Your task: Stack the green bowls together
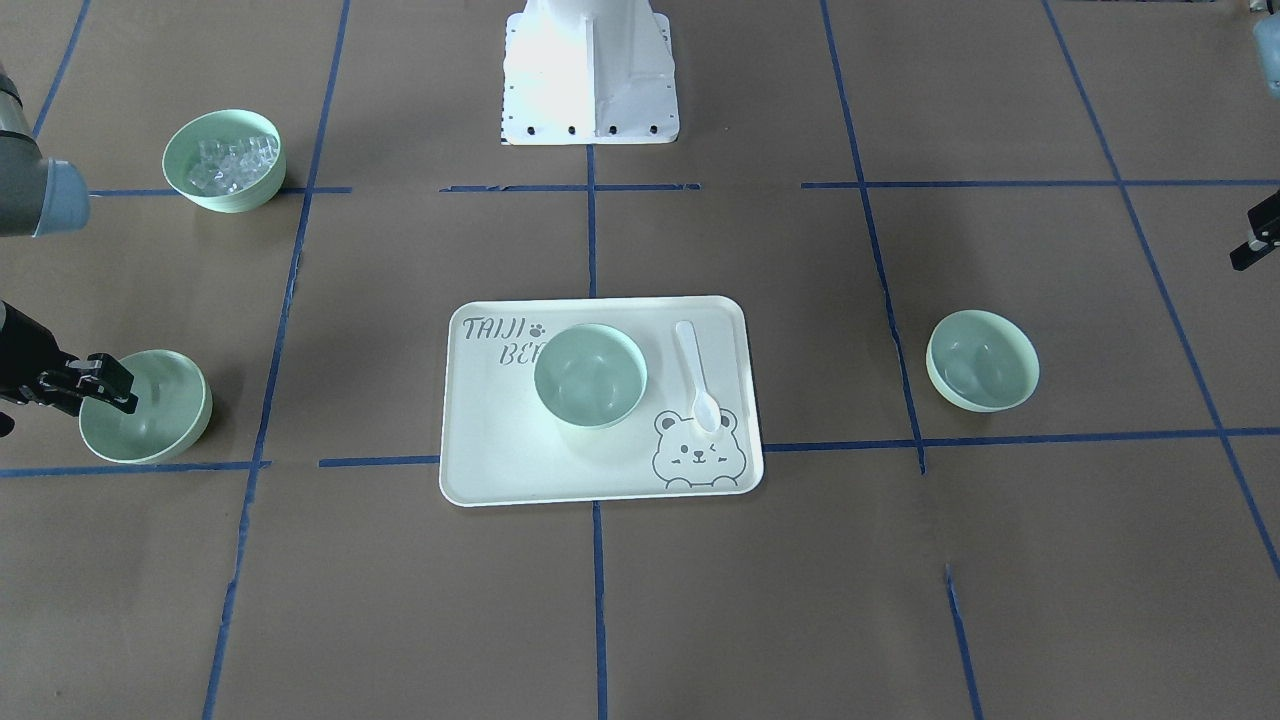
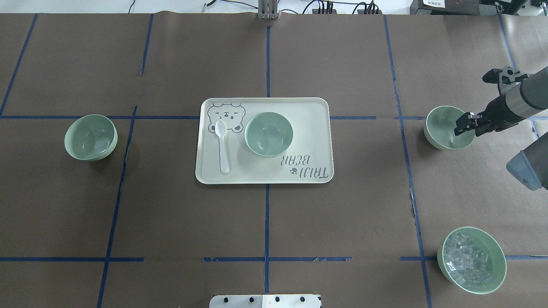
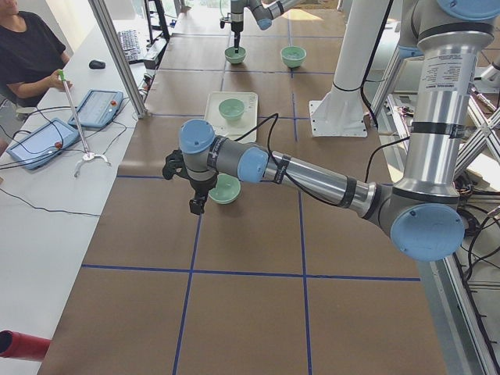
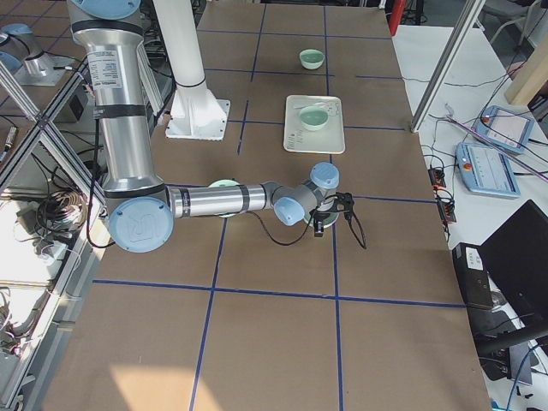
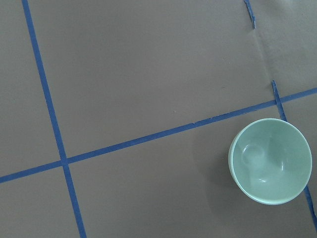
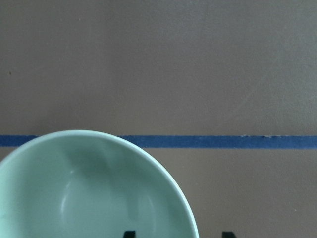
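Observation:
Four pale green bowls are in view. One green bowl (image 2: pixel 269 134) stands on the cream tray (image 2: pixel 312 111) at mid-table. A second (image 2: pixel 90 137) stands alone on the robot's left and also shows in the left wrist view (image 5: pixel 270 161). A third (image 2: pixel 445 127) stands on the robot's right. My right gripper (image 2: pixel 467 125) is open and low over that bowl's rim, with one finger inside and one outside it (image 6: pixel 177 234). My left gripper (image 3: pixel 195 199) hangs high, outward of the left bowl. Only a black part of it shows at the front view's edge (image 1: pixel 1258 238), but it is open.
A green bowl of clear chunks (image 2: pixel 472 259) stands near the robot's right. A white spoon (image 2: pixel 221 145) lies on the tray beside the bowl. Blue tape lines cross the brown table cover. The robot's base (image 1: pixel 590 70) is at the near-middle edge.

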{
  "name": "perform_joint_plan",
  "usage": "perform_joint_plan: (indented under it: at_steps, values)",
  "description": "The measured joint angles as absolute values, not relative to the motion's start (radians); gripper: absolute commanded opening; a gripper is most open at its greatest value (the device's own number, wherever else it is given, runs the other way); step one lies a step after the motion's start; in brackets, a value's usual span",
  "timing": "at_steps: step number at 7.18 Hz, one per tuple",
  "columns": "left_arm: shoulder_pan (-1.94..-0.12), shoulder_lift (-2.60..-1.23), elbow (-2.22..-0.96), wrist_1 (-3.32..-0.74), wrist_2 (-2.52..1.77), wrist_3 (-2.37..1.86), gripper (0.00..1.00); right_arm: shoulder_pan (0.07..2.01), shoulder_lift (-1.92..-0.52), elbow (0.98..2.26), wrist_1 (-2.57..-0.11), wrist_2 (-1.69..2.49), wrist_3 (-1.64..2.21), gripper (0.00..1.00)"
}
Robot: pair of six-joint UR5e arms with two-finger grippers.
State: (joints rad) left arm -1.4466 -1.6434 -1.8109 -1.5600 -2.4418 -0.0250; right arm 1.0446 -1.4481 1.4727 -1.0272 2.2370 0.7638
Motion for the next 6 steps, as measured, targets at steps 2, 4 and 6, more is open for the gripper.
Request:
perform_joint_plan:
  at_steps: [2,4,6]
  values:
    - [-1.447,-1.643,-1.818,-1.56,-2.44,-0.025,1.0,1.041,-1.439,1.485,-1.028,2.244,0.764,0.0]
    - [-1.447,-1.642,-1.828,-1.559,-2.438,-0.025,1.0,1.036,-1.388,1.589,-1.099,2.256,0.868,0.0]
    - [-1.447,-1.641,-1.836,-1.558,-2.438,-0.025,1.0,0.95,-1.226,1.69,-1.211,2.26,1.123,0.0]
